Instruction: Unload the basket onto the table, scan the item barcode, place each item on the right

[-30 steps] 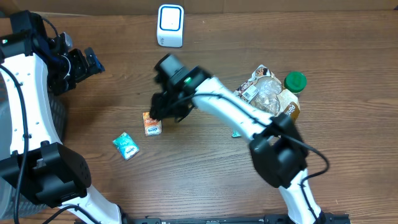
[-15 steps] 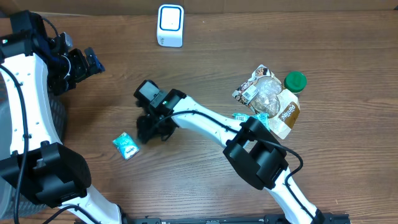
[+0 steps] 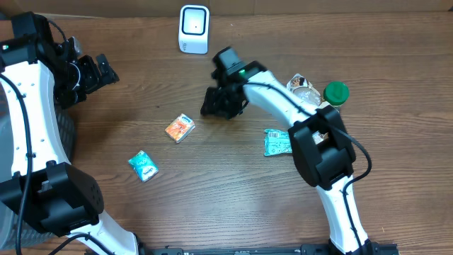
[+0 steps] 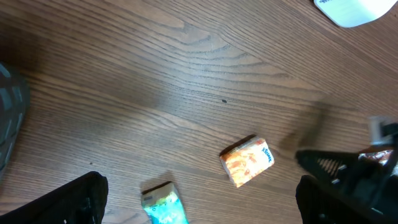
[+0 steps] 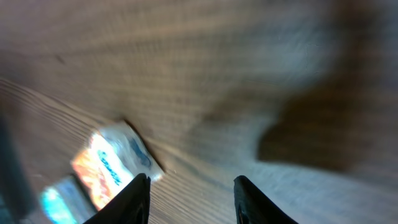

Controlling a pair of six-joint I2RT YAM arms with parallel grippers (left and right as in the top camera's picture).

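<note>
Approaching: the orange packet (image 3: 180,128) is judged to be the item to scan. It is best met from straight above by the right gripper (image 3: 221,105), which hovers off its 2 o'clock side.
Grip state: the right fingers (image 5: 138,199) are seen partly apart in the wrist view, with only bare wood between them. Nothing is held.
Idle arm: the left gripper (image 3: 95,71) is spread wide and empty at the table's 9 o'clock edge, well apart from every item.
Item place: the packet lies flat and skewed near mid-table, at 7 o'clock of the scanner (image 3: 194,28), and is touched by neither gripper.
Closing: the jaws should be turned across the packet's shorter span, lowered until it is straddled, then closed gently.
Presenting: no barcode can be made out, so the coded face must be found and turned toward the scanner at 12 o'clock.
Packet make: a small pillow-like rectangle in a glossy printed wrapper, judged soft and slippery.
Scanner make: a white rounded block, probably hard plastic, with a blue-rimmed window.
Clutter: a teal packet (image 3: 144,166) lies at 7 o'clock of the orange one and a second teal packet (image 3: 277,142) at 4 o'clock of the right gripper. A crinkled bag (image 3: 303,99) and a green-capped bottle (image 3: 335,92) are bunched at 3 o'clock.
Table (image 3: 233,191): matt wood grain.
</note>
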